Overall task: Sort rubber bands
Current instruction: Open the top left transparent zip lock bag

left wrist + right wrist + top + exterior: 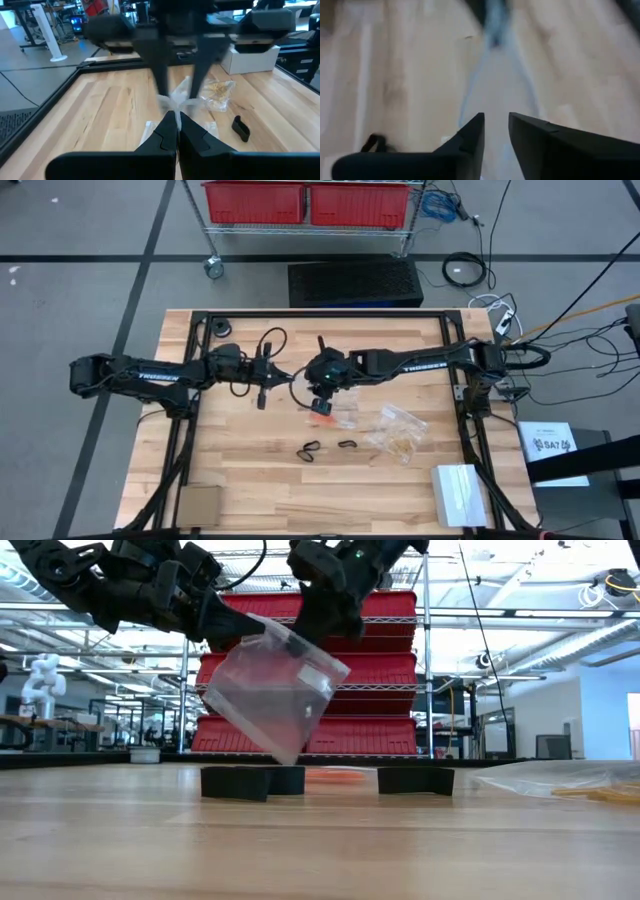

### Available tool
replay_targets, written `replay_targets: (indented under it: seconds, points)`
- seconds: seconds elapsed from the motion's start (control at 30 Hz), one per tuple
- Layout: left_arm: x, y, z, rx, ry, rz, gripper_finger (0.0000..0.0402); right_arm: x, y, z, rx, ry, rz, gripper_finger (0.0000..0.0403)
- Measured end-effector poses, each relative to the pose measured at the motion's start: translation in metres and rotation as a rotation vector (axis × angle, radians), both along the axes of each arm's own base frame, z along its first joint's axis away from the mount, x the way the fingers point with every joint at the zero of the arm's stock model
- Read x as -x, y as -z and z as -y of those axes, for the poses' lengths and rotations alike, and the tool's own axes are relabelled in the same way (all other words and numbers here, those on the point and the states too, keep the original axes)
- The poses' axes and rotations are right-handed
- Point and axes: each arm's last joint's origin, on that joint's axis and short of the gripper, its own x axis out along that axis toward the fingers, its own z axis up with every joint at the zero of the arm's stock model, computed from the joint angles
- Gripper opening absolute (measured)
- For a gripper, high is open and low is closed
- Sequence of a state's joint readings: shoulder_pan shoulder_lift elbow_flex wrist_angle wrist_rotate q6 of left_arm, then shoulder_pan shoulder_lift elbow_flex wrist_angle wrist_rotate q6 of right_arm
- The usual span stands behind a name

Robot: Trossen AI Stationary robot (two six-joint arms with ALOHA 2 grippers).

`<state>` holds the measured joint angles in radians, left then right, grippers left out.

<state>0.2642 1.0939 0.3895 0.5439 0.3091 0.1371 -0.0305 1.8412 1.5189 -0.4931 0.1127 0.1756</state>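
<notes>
Nearest, three tiny black rubber bands (310, 450) lay at six o'clock on the wooden worktop (240, 480). Farther, the left end effector (176, 116), closed, pinched a clear plastic bag (275, 690); the right end effector (496, 117) stood parted. Judging so, bagging was underway; next, picking bands.

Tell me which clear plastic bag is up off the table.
The empty clear bag hanging between both grippers, above the table's middle. The other bag, holding tan bands, lies flat on the wood to the right.

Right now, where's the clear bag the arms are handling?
Low view: the clear bag hangs above the table centre, pinched by the left gripper at one upper corner, the right gripper just opening at the other.
</notes>
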Motion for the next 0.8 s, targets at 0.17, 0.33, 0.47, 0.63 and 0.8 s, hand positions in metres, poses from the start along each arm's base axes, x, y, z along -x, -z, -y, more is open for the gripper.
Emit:
replay_targets:
  seconds: [0.17, 0.33, 0.47, 0.63, 0.8]
  points:
    - [0.0, 0.0, 0.0, 0.002, -0.001, -0.004, 0.0002, 0.003, -0.019, 0.005, 0.0, 0.01, 0.094, 0.0088]
    - [0.0, 0.001, 0.0, 0.002, -0.004, -0.006, 0.0002, -0.003, -0.006, 0.003, -0.048, -0.037, 0.064, 0.0056]
    - [0.0, 0.001, 0.001, 0.005, -0.002, -0.006, 0.0002, -0.008, 0.009, 0.001, -0.044, -0.041, 0.017, 0.0017]
    - [-0.001, 0.001, 0.002, 0.004, 0.0, -0.006, 0.0002, -0.008, 0.011, 0.003, -0.009, -0.009, 0.008, 0.0003]
    - [-0.001, 0.0, 0.003, 0.003, 0.004, -0.005, 0.0002, -0.011, 0.005, 0.004, 0.022, -0.035, 0.061, 0.0004]
